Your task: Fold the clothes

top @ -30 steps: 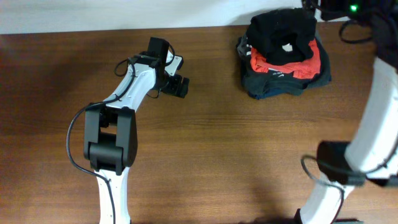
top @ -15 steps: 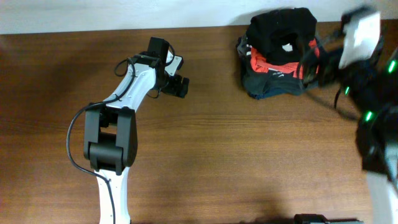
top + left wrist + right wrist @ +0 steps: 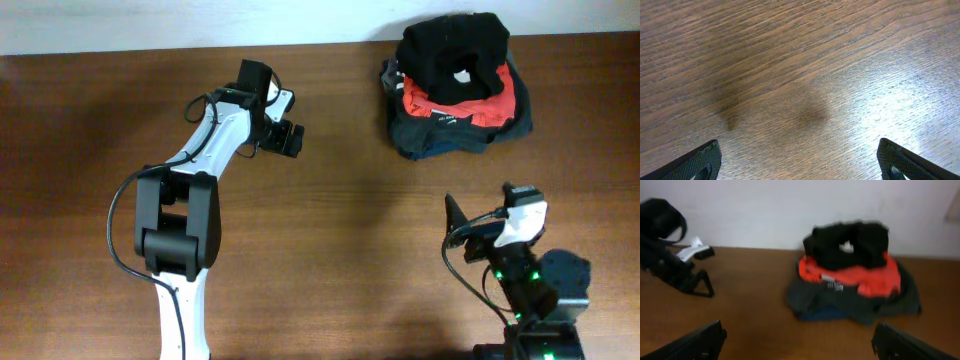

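The black garment (image 3: 455, 45) lies bunched on top of a pile at the table's far right, with a small white mark showing; it also shows blurred in the right wrist view (image 3: 845, 242). My right gripper (image 3: 800, 347) is open and empty, high over the wood well short of the pile; in the overhead view it (image 3: 472, 218) is at the near right. My left gripper (image 3: 290, 138) is open and empty over bare wood at the far middle left, apart from the pile; the left wrist view (image 3: 800, 165) shows only wood between its fingers.
Under the black garment lie a red t-shirt (image 3: 462, 100) and dark navy folded garments (image 3: 450, 138). A white wall runs along the table's far edge (image 3: 200, 50). The left arm (image 3: 675, 260) shows at the left in the right wrist view.
My right arm has swung back from the far right beside the pile to the near right of the table. The left arm and the pile have not moved.
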